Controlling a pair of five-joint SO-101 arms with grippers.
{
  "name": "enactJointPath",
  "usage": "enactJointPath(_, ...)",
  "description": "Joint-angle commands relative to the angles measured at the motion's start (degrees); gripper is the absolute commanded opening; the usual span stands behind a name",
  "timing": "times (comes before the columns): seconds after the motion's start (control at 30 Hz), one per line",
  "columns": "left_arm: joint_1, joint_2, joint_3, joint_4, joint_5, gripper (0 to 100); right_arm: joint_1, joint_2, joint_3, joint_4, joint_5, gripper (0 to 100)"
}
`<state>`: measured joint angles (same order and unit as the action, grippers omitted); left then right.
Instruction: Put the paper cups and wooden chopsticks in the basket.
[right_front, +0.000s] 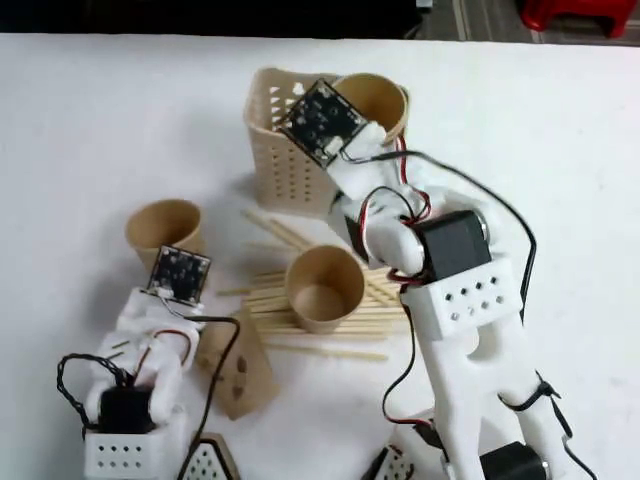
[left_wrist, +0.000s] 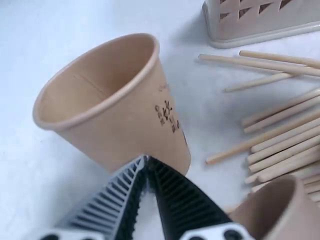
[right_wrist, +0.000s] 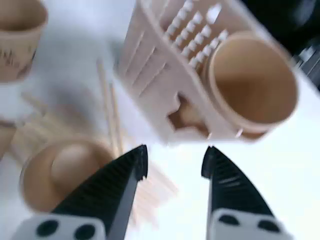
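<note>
4 paper cups in this one. The leaning cup (right_front: 375, 100) sits in the right end of the basket (right_front: 283, 160), tipped over a bit with its rim poking out past the wall. The basket itself stands toward the far side of the table (right_front: 100, 120), roughly in the middle.

Just near of the basket the wooden chopsticks (right_front: 300, 325) lie in a loose pile flat on the table, a few strays fanning out toward the basket's foot. The middle cup (right_front: 324, 288) stands upright, mouth up, right on top of that pile. The left cup (right_front: 165, 230) stands off to the left, well apart from the basket, also mouth up.

The left hand (left_wrist: 146, 159) is just near of the left cup, fingers pressed together with nothing between them; I can't tell whether the tips touch the cup's wall. The right hand (right_wrist: 175, 152) hangs up by the basket, fingers spread apart, grasping nothing.

The table is plain white. Past its far edge there's dark floor (right_front: 200, 15) and a red stool (right_front: 580, 12) at the far right.
</note>
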<state>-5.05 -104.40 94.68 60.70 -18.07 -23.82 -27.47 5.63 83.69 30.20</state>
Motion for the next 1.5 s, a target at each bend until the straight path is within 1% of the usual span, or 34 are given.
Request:
enactJointPath(0.0, -0.1, 0.0, -0.2, -1.1, -0.7, 3, -0.5, -2.1, -2.6, 5.8, 0.6, 18.0)
enactJointPath(0.13, -0.1, 0.0, -0.2, -1.1, -0.7, 3, -2.2, -2.1, -0.6, 10.0, 0.2, 18.1)
enactJointPath(0.23, -0.1, 0.0, -0.2, -1.1, -0.7, 3, -3.8, -2.1, 4.6, 9.5, 0.2, 18.3)
enactJointPath(0.53, -0.1, 0.0, -0.2, -1.1, -0.7, 3, -3.6, -2.1, 21.5, -4.5, 0.1, 18.0)
enactJointPath(0.8, -0.1, 0.0, -0.2, -1.1, -0.7, 3, -3.6, -2.0, 28.7, -10.8, 0.1, 16.7)
enactJointPath(0.97, -0.1, 0.0, -0.2, -1.1, -0.7, 3, -2.2, -2.6, 28.7, -11.0, 0.4, 1.9)
enactJointPath(1.23, -0.1, 0.0, -0.2, -1.1, -0.7, 3, -1.6, -2.6, 23.1, -4.8, 0.2, 1.8)
enactJointPath(1.47, -0.1, 0.0, -0.2, -1.1, -0.7, 3, -1.5, -2.6, 11.6, 5.0, 0.2, 1.8)
